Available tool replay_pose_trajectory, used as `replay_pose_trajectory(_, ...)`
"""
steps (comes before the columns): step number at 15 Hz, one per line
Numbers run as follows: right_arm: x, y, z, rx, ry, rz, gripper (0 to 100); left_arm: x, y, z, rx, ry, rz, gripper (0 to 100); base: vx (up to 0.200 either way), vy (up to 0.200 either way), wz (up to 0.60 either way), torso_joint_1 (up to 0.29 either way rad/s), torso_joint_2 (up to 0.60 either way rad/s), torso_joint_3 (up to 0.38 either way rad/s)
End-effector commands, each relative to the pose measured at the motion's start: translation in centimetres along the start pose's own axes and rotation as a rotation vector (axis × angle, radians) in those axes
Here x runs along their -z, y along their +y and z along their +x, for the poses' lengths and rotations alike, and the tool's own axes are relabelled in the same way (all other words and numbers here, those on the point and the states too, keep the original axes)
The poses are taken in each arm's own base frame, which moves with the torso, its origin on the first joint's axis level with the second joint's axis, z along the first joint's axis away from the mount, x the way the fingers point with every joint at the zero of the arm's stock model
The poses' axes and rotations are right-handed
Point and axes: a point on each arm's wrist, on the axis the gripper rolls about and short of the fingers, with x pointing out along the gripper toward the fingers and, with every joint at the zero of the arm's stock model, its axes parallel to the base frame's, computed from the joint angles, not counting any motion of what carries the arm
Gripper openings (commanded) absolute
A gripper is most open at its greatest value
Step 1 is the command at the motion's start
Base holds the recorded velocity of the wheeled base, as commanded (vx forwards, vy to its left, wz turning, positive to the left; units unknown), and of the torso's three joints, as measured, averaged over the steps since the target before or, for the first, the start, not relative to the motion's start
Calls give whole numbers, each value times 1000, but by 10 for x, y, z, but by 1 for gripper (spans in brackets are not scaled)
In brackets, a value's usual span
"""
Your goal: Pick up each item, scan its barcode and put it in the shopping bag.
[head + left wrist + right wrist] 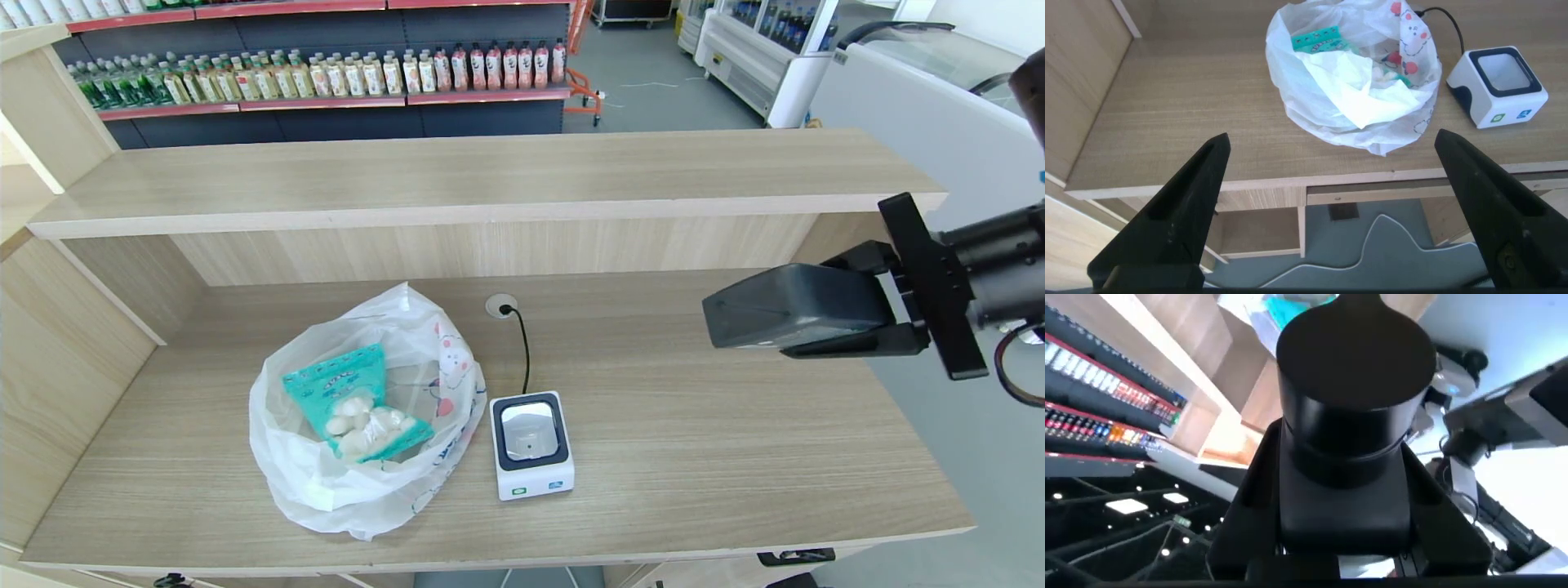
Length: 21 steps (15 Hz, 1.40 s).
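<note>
One item done, we judge: teal pouch [357, 400] lies inside shopping bag [286, 465], just left of scanner [531, 443]. Second item, dark container [784, 306], clamped in right gripper [849, 306] over counter's [694, 474] right end; scan, bagging left. Left gripper [1331, 163] spread wide, empty, near counter's front edge.

The bag's [1355, 106] folds hide half the pouch [1319, 39] in the left wrist view, which shows the left tool's [1333, 140] fingers [1180, 224]. The shelf bottles [326, 77] are too small to tell apart.
</note>
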Motion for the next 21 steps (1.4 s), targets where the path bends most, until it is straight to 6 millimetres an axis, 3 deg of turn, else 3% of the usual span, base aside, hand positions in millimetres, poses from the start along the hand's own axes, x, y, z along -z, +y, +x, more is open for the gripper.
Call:
replay_pose_trajectory(1, 3, 5, -4, 16, 110, 46, 0, 0, 0, 0, 0, 1, 0, 100, 0, 0, 0, 0, 0, 0)
replay_pose_trajectory(4, 5, 15, -12, 28, 267, 203, 0, 0, 0, 0, -1, 1, 0, 100, 0, 0, 0, 0, 0, 0)
replay_pose_trajectory(11, 23, 6, -25, 273, 723, 478, 0, 0, 0, 0, -1, 1, 0, 100, 0, 0, 0, 0, 0, 0)
replay_pose_trajectory(15, 34, 1, -9, 355, 772, 453, 0, 0, 0, 0, 0, 1, 0, 100, 0, 0, 0, 0, 0, 0)
replay_pose_trajectory(21, 39, -2, -5, 378, 779, 441, 0, 0, 0, 0, 0, 1, 0, 100, 0, 0, 0, 0, 0, 0)
